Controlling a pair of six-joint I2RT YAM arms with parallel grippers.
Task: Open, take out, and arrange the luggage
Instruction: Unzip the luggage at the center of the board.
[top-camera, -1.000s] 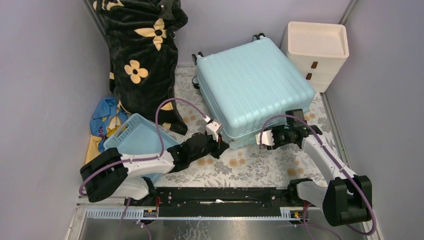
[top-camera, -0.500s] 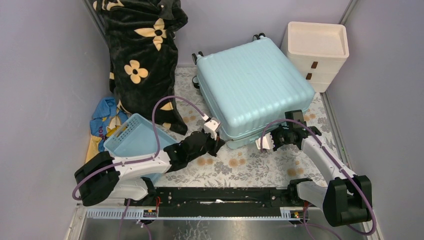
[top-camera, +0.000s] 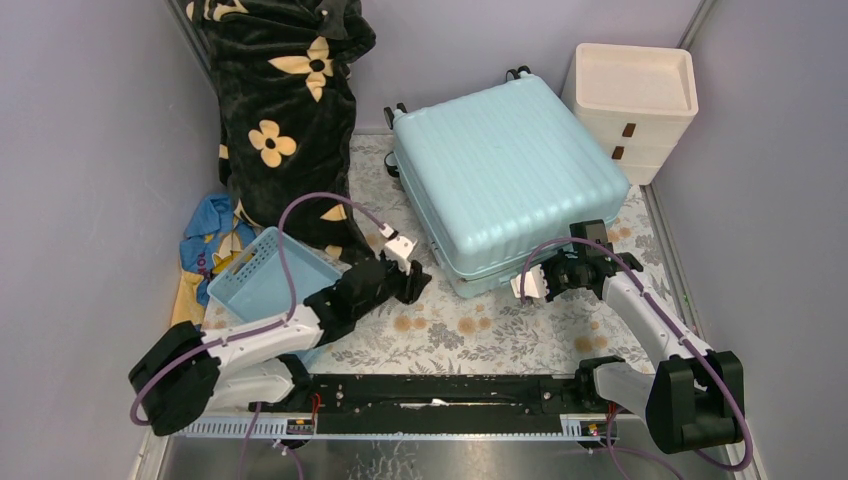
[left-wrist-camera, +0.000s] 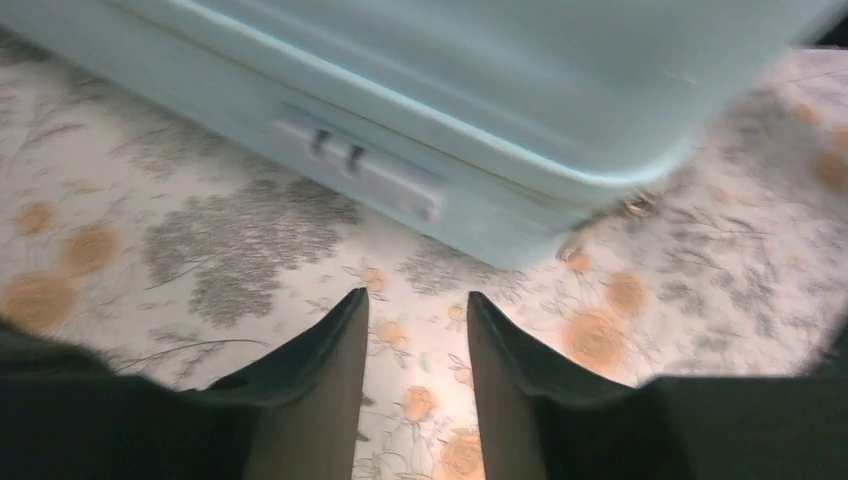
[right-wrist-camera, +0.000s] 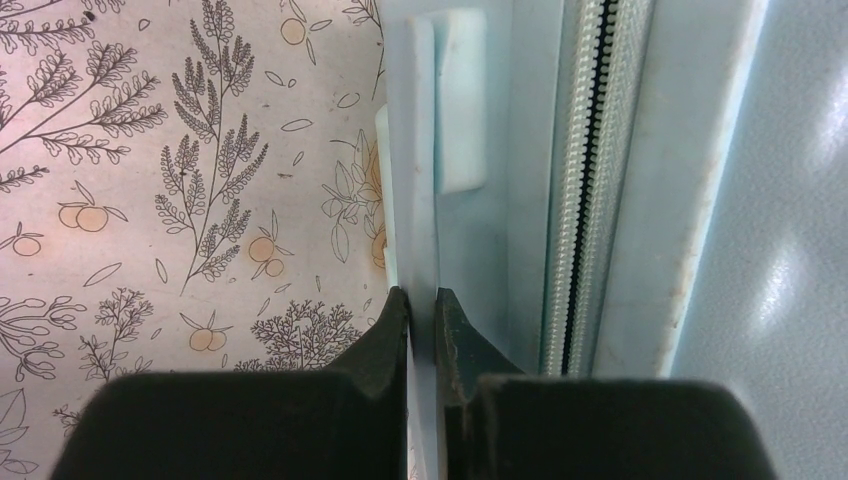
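While our right gripper (right-wrist-camera: 420, 298) pinches a thin edge of the closed luggage (top-camera: 505, 170) and our left gripper (left-wrist-camera: 415, 300) hangs part-open, empty, just before it, we have opening, unpacking and arranging ahead.

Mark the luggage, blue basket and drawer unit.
luggage (top-camera: 505, 180): top external view, middle of the ribbed shell.
blue basket (top-camera: 243, 262): top external view, perforated left wall.
drawer unit (top-camera: 655, 130): top external view, upper drawer front.
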